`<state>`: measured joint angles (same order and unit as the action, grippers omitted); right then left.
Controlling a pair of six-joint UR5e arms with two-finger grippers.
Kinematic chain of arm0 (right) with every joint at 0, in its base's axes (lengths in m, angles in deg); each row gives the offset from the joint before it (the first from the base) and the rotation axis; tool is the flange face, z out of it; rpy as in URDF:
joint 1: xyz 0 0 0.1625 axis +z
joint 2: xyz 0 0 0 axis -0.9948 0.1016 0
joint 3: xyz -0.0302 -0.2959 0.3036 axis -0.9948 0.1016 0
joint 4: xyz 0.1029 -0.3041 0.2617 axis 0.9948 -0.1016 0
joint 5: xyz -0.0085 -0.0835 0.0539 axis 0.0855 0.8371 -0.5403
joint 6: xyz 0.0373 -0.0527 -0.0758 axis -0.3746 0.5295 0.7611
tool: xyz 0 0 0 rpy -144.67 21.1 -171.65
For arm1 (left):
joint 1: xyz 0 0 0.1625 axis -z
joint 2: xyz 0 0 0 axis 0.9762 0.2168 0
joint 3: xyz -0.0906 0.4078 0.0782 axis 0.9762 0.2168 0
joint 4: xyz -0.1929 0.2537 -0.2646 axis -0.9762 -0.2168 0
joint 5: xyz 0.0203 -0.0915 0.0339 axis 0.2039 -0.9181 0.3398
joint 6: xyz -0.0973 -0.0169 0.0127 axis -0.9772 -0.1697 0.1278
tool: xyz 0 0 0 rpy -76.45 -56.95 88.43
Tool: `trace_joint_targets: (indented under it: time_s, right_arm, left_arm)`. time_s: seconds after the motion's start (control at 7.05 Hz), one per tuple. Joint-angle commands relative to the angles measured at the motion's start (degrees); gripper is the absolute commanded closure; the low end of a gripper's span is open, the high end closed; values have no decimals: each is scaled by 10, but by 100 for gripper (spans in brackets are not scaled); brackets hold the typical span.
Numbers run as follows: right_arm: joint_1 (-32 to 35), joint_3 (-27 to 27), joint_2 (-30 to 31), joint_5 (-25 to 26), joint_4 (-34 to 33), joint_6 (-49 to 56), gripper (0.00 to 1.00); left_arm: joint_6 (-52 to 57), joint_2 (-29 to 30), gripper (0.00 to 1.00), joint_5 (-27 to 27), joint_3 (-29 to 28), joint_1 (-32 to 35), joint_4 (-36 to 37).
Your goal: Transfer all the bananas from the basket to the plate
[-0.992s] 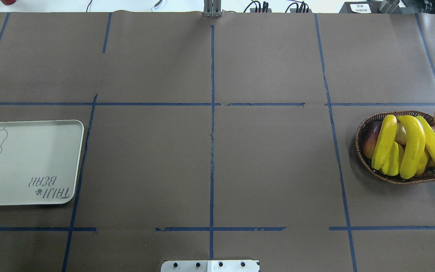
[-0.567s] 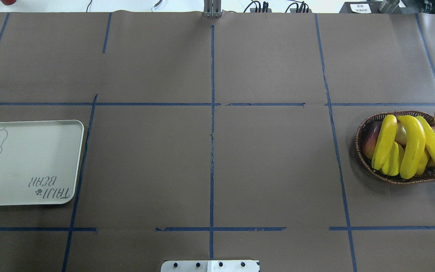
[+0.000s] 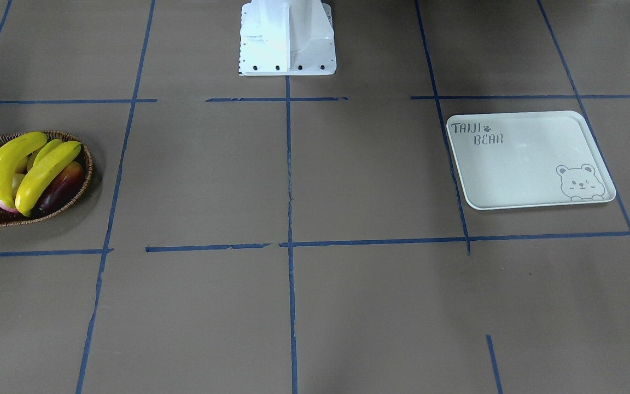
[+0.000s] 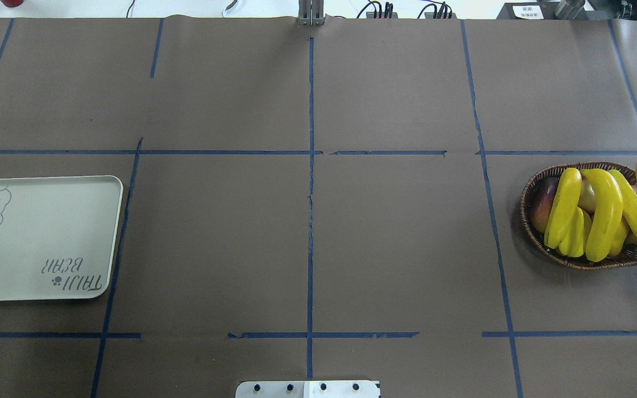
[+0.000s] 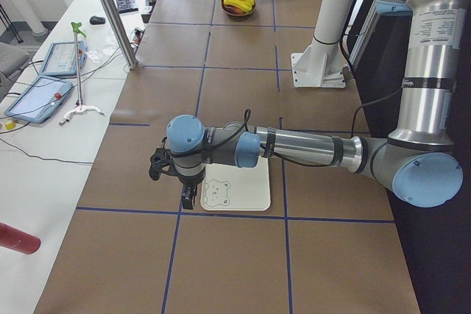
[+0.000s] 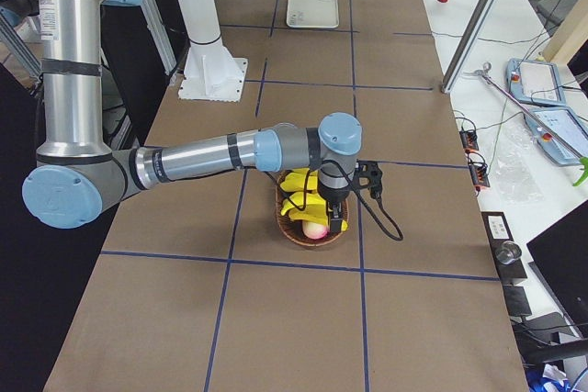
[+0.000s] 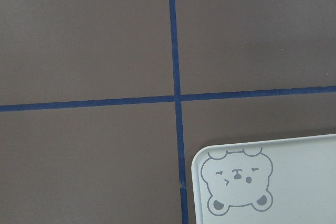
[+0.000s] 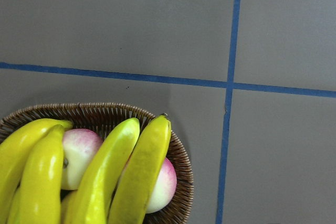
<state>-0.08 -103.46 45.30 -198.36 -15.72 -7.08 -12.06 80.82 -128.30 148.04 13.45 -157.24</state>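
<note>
A brown paper-covered table [image 4: 396, 249] gridded with blue tape holds everything. The bananas [image 4: 606, 213] lie heaped in the wicker basket [image 4: 525, 205] at the robot's right end, resting on rounder fruit [image 8: 79, 156]; the plate [image 4: 36, 237] sits bare, well apart at the left end. The right gripper [image 6: 337, 222] hangs over the basket and the left gripper [image 5: 189, 200] over the plate's bear corner (only side views show them, so I cannot tell how either one's fingers stand). The bananas look glossy, hard and light, so likely slippery: pinch the topmost one across its thick middle, where the curve is gentlest
</note>
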Motion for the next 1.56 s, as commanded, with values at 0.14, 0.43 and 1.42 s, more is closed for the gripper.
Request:
trace_joint_targets:
  time_s: [0.14, 0.43, 1.42]
  right_arm:
    - [-95, -61, -64, 0, 2, -241, 1]
    - [-157, -61, -85, 61, 35, -349, 0]
    - [-344, -60, -34, 287, 123, -579, 0]
  left_arm:
    - [1, 2, 0, 0, -1, -1, 0]
    - [2, 1, 0, -1, 0, -1, 0]
    - [2, -3, 0, -3, 2, -1, -1]
